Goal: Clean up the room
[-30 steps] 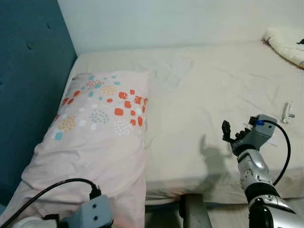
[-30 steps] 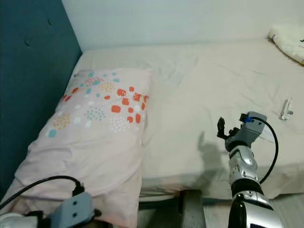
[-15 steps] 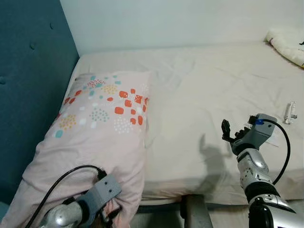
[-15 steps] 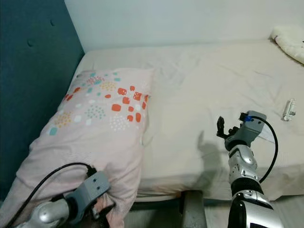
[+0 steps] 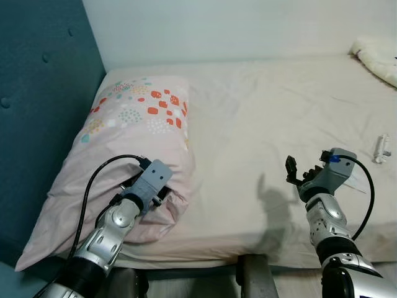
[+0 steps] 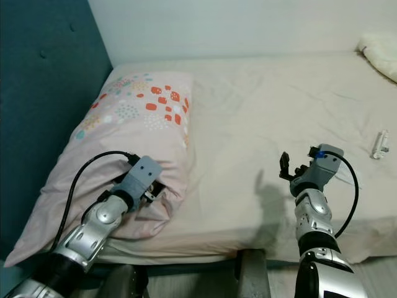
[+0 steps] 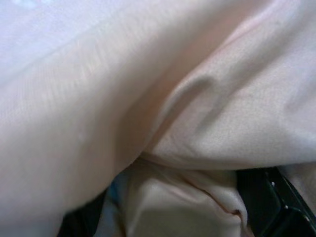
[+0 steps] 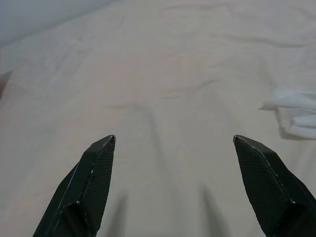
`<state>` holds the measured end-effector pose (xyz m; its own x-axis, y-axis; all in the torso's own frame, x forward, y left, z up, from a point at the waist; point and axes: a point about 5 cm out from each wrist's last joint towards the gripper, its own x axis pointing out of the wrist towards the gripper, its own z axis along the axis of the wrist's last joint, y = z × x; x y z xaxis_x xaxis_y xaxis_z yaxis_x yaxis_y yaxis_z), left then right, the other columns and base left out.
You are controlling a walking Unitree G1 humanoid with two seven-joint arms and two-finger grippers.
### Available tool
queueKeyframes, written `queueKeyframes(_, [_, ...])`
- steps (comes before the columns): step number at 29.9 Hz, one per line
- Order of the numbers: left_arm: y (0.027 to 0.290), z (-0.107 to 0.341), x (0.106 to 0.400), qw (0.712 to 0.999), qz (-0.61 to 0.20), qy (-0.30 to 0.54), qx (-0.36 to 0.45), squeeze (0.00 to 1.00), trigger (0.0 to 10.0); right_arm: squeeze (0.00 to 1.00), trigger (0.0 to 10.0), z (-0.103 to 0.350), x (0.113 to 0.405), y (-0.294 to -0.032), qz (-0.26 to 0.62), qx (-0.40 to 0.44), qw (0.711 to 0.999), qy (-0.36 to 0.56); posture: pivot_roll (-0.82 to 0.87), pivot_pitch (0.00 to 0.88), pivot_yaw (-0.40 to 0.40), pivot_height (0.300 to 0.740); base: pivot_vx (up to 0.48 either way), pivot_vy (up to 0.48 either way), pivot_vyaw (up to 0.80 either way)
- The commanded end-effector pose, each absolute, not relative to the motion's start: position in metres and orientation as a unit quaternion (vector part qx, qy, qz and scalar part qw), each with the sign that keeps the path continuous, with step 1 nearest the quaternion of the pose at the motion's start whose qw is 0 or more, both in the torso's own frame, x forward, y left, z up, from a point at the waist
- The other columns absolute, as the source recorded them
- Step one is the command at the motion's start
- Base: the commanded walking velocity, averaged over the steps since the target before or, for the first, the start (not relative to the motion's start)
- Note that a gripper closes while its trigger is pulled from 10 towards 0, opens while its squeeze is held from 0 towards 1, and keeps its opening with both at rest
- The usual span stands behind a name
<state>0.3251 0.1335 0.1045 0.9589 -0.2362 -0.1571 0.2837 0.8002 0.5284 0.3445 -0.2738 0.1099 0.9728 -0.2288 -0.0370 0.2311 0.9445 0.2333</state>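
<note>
Both left jaws (image 5: 156, 197) clamped on pillow (image 5: 133, 133) corner; right jaws (image 8: 175, 185) apart, empty.

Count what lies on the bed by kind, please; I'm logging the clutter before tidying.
Pillow: 1, pink, patterned, its near corner held by the left claw.
Small white objects: 2, too small to identify.
Fluffy cream blanket: 1, at the far corner.
Total: 4.

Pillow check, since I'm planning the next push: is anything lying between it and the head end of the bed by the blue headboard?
Nothing visible does. The pillow already has its dotted end near the headboard, with bare sheet beside it. The left claw grips its near corner.
</note>
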Motion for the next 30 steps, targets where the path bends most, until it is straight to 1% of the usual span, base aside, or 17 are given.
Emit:
queueKeyframes(1, [0.14,0.101,0.33,0.945,-0.121,0.046,0.301,0.0,10.0,0.0,10.0,0.107,0.341,-0.277,-0.122,0.118,0.985,0.008,-0.01,0.09,0.018,0.54,0.0,0.0,0.0])
queueKeyframes(3, [0.14,0.095,0.329,0.942,-0.13,0.058,0.304,0.0,10.0,0.0,10.0,0.106,0.339,-0.279,-0.124,0.117,0.985,0.007,-0.01,0.092,0.024,0.54,0.0,0.0,0.0])
queueKeyframes(7, [0.155,0.062,0.313,0.909,-0.169,0.128,0.359,0.0,10.0,0.0,10.0,0.104,0.336,-0.283,-0.131,0.117,0.984,0.01,-0.01,0.096,0.024,0.54,0.0,0.0,0.0])
queueKeyframes(8, [0.165,0.054,0.307,0.898,-0.181,0.155,0.37,0.0,10.0,0.0,10.0,0.103,0.336,-0.283,-0.13,0.118,0.984,0.012,-0.01,0.099,0.022,0.54,0.0,0.0,0.0])
queueKeyframes(9, [0.165,0.054,0.307,0.898,-0.181,0.155,0.37,0.0,10.0,0.0,10.0,0.103,0.336,-0.283,-0.13,0.118,0.984,0.012,-0.01,0.099,0.022,0.54,0.0,0.0,0.0])
queueKeyframes(11, [0.196,0.045,0.293,0.864,-0.202,0.205,0.413,0.0,10.0,0.0,10.0,0.103,0.336,-0.282,-0.125,0.12,0.985,0.014,-0.01,0.102,0.016,0.54,0.0,0.0,0.0])
queueKeyframes(12, [0.196,0.045,0.293,0.864,-0.202,0.205,0.413,0.0,10.0,0.0,10.0,0.103,0.336,-0.282,-0.125,0.12,0.985,0.014,-0.01,0.102,0.016,0.54,0.0,0.0,0.0])
queueKeyframes(14, [0.222,0.05,0.282,0.838,-0.221,0.238,0.438,0.0,10.0,0.0,10.0,0.103,0.336,-0.282,-0.123,0.121,0.985,0.015,0.0,0.103,0.012,0.54,0.0,0.0,0.0])
queueKeyframes(16, [0.23,0.054,0.279,0.832,-0.227,0.245,0.444,0.0,10.0,0.0,10.0,0.103,0.337,-0.282,-0.122,0.12,0.985,0.015,0.0,0.103,0.012,0.54,0.0,0.0,0.0])
queueKeyframes(17, [0.236,0.067,0.271,0.819,-0.263,0.246,0.447,0.0,10.0,0.0,10.0,0.105,0.338,-0.282,-0.12,0.12,0.985,0.016,0.01,0.102,0.008,0.54,0.0,0.0,0.0])
queueKeyframes(19, [0.233,0.096,0.251,0.788,-0.355,0.238,0.442,0.0,10.0,0.0,10.0,0.107,0.34,-0.282,-0.118,0.121,0.985,0.016,0.01,0.102,0.003,0.54,0.0,0.0,0.0])
queueKeyframes(20, [0.233,0.096,0.251,0.788,-0.355,0.238,0.442,0.0,10.0,0.0,10.0,0.107,0.34,-0.282,-0.118,0.121,0.985,0.016,0.01,0.102,0.003,0.54,0.0,0.0,0.0])
queueKeyframes(23, [0.197,0.142,0.221,0.78,-0.494,0.179,0.34,0.0,10.0,0.0,10.0,0.109,0.343,-0.278,-0.11,0.126,0.986,0.017,0.01,0.099,-0.002,0.54,0.0,0.0,0.0])
queueKeyframes(25, [0.197,0.142,0.221,0.78,-0.494,0.179,0.34,0.0,10.0,0.0,10.0,0.109,0.343,-0.278,-0.11,0.126,0.986,0.017,0.01,0.099,-0.002,0.54,0.0,0.0,0.0])
queueKeyframes(28, [0.167,0.171,0.215,0.793,-0.555,0.074,0.24,0.0,10.0,0.0,10.0,0.111,0.344,-0.276,-0.1,0.126,0.987,0.013,0.01,0.096,-0.003,0.54,0.0,0.0,0.0])
queueKeyframes(29, [0.167,0.171,0.215,0.793,-0.555,0.074,0.24,0.0,10.0,0.0,10.0,0.111,0.344,-0.276,-0.1,0.126,0.987,0.013,0.01,0.096,-0.003,0.54,0.0,0.0,0.0])
queueKeyframes(30, [0.162,0.177,0.215,0.799,-0.563,0.044,0.207,0.0,10.0,0.0,10.0,0.111,0.344,-0.276,-0.098,0.122,0.988,0.013,0.01,0.096,-0.003,0.545,0.0,0.0,0.0])
